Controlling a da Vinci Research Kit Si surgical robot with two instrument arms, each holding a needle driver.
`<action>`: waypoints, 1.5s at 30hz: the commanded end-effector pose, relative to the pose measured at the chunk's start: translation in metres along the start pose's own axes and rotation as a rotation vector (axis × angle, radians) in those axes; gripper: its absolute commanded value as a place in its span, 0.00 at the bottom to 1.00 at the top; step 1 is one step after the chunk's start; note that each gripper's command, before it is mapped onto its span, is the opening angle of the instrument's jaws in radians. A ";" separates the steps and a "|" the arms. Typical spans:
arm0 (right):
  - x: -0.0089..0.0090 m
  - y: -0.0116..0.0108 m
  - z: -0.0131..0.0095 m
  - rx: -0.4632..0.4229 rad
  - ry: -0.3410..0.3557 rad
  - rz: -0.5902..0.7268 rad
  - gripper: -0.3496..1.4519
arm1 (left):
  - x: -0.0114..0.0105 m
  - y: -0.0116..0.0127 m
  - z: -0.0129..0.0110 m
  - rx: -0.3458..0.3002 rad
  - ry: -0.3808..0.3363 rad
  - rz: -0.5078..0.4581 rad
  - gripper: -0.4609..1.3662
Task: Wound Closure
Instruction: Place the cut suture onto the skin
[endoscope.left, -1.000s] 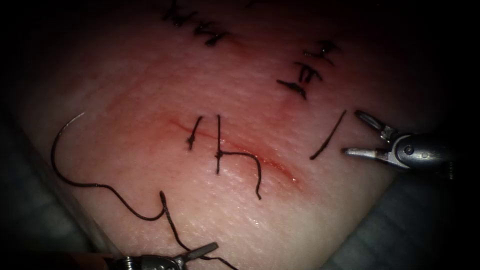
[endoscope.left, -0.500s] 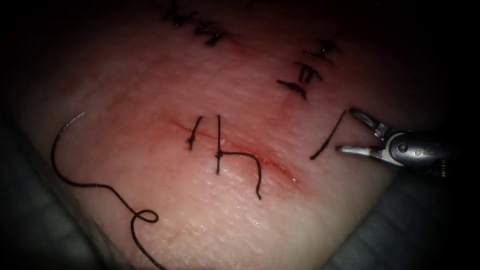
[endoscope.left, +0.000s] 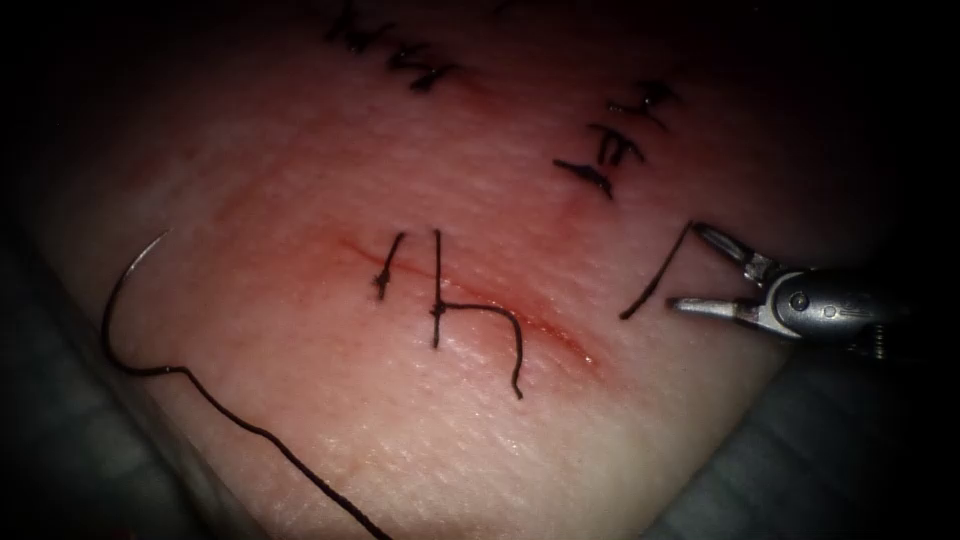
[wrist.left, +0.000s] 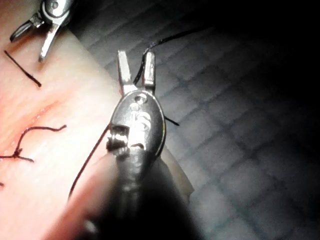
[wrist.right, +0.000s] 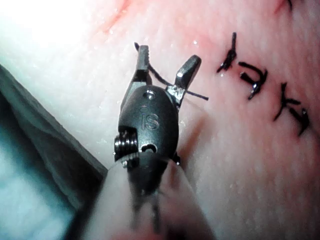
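The curved needle (endoscope.left: 112, 300) lies free on the tissue (endoscope.left: 300, 160) far left of the cut (endoscope.left: 560, 335), held by neither tool. Its thread (endoscope.left: 260, 435) runs straight from it toward the near edge. My left tool (wrist.left: 135, 54) is out beyond the tissue's edge, jaws open by the thread (wrist.left: 175, 36). On the right of the cut, my right tool (endoscope.left: 686, 265) has its jaws open on either side of a loose cut piece of thread (endoscope.left: 655, 272), and holds nothing. That piece (wrist.right: 192, 94) crosses between the right tool's (wrist.right: 169, 54) jaws.
Two stitches (endoscope.left: 437, 290) cross the cut, with a thread tail (endoscope.left: 515, 350) curling off them. Older stitch rows sit at the back right (endoscope.left: 610, 150) and the far back (endoscope.left: 400, 60). A dark grey mat (endoscope.left: 840, 450) lies past the tissue's near-right edge.
The left tool has drawn back out of the endoscope view, and the thread's loop has pulled out straight. The needle turned a little. The right tool crept left to the loose piece.
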 end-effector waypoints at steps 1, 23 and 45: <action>0.0001 -0.0001 0.0000 0.008 0.000 0.000 0.99 | 0.0008 -0.0004 -0.0002 0.004 0.007 0.016 0.49; 0.0002 -0.0005 -0.0005 0.013 0.004 -0.003 0.99 | -0.0055 -0.0054 0.0029 0.033 0.019 0.010 0.56; -0.0001 -0.0004 -0.0013 0.019 0.007 -0.005 0.99 | -0.0250 -0.0023 0.0085 0.065 -0.063 -0.013 0.14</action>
